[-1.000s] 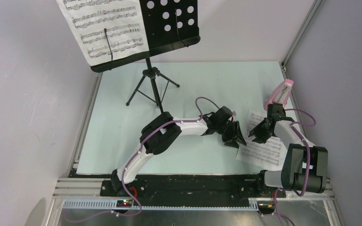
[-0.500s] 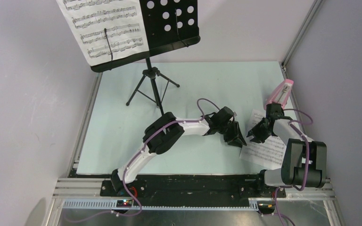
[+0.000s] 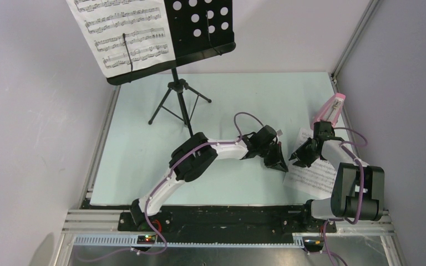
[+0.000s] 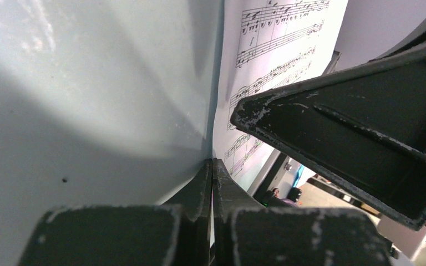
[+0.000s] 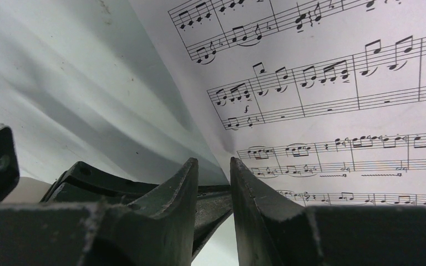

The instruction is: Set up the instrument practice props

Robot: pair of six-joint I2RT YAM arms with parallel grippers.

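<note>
My left hand (image 3: 281, 164) pinches the sheet-music page (image 3: 317, 177) edge; right hand (image 3: 295, 159), narrowly parted, must give way as I lift slowly

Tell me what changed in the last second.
The left claw slid slightly right and snapped shut on the loose sheet's left edge, and that edge shifted rightward. The right claw barely moved, with its jaws slightly apart. The music stand and metronome stayed put.
</note>
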